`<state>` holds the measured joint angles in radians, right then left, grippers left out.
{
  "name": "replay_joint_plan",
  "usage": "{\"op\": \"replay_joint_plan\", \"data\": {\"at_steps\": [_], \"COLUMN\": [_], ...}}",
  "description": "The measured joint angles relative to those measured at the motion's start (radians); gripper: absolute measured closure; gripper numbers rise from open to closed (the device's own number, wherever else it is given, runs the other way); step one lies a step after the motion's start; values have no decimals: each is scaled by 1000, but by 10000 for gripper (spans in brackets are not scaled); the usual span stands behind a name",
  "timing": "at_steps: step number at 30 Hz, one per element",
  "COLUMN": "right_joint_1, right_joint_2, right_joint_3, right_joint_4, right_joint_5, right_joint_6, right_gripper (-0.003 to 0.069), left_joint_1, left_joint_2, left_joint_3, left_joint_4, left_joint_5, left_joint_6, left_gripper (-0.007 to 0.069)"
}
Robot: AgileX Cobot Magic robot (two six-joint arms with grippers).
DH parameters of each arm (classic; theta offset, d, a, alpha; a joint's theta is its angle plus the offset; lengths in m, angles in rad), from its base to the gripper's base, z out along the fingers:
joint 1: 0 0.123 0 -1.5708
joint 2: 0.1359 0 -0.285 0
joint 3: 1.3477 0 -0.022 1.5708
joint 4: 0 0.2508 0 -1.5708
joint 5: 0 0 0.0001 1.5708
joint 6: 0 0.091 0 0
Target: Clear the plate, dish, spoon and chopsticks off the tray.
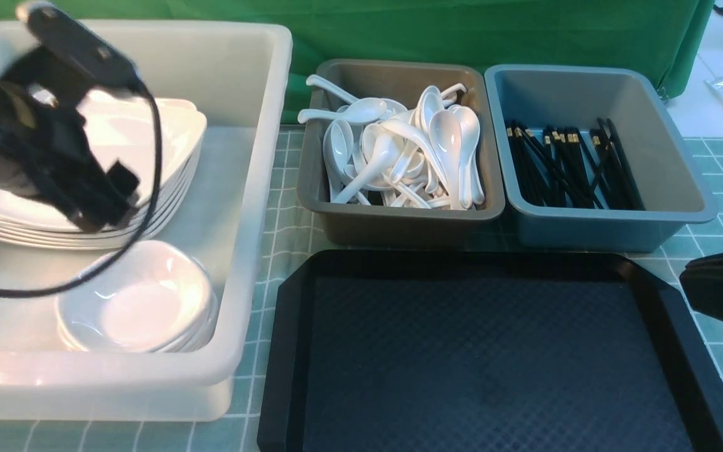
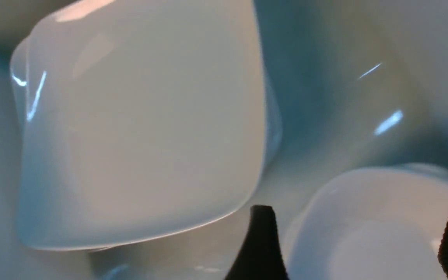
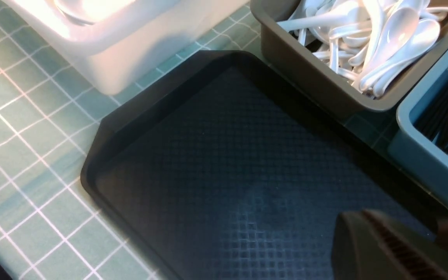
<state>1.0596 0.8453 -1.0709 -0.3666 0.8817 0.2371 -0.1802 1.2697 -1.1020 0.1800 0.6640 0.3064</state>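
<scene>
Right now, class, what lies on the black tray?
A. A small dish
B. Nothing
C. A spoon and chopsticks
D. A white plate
B. The tray is bare in the front and right wrist views; plates and dishes sit in the white tub, spoons and chopsticks in their bins.

Left tool (image 2: 358,241) hangs with fingers apart; right tool (image 3: 399,249) fingers together.
</scene>
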Motion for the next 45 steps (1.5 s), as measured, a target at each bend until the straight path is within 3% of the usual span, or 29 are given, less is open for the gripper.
{"op": "replay_joint_plan", "data": {"at_steps": [1, 3, 4, 6, 7, 10, 16, 20, 29, 35, 39, 45], "right_joint_1": [0, 0, 0, 0, 0, 0, 0, 0, 0, -23, -131, -415], "right_joint_2": [0, 0, 0, 0, 0, 0, 0, 0, 0, 0, -21, -152], "right_joint_3": [0, 0, 0, 0, 0, 0, 0, 0, 0, 0, 10, 201], "right_joint_4": [0, 0, 0, 0, 0, 0, 0, 2, 3, -1, -1, 131], "right_joint_5": [1, 7, 8, 15, 21, 33, 33, 34, 34, 31, 23, -212], "right_joint_6": [0, 0, 0, 2, 9, 39, 95, 145, 149, 149, 115, -160], "right_gripper": [631, 627, 627, 624, 624, 624, 624, 620, 594, 580, 620, 643], "left_joint_1": [0, 0, 0, 0, 0, 0, 0, 0, 0, 0, 0, 0], "left_joint_2": [-43, -189, -214, -357, -436, -603, -897, -1010, -1034, -1033, -1033, -1031], "left_joint_3": [0, 13, 16, 72, 118, 247, 556, 672, 781, 810, 821, 830], "left_joint_4": [-74, -248, -273, -410, -489, -665, -1003, -1010, -739, -680, -675, -672], "left_joint_5": [-2, -24, -34, -90, -127, -205, -398, -462, -455, -436, -429, -393], "left_joint_6": [2, 63, 79, 168, 216, 339, 717, 766, 769, 772, 772, 773], "left_gripper": [155, 366, 383, 537, 577, 610, 616, 615, 613, 613, 613, 613]}}
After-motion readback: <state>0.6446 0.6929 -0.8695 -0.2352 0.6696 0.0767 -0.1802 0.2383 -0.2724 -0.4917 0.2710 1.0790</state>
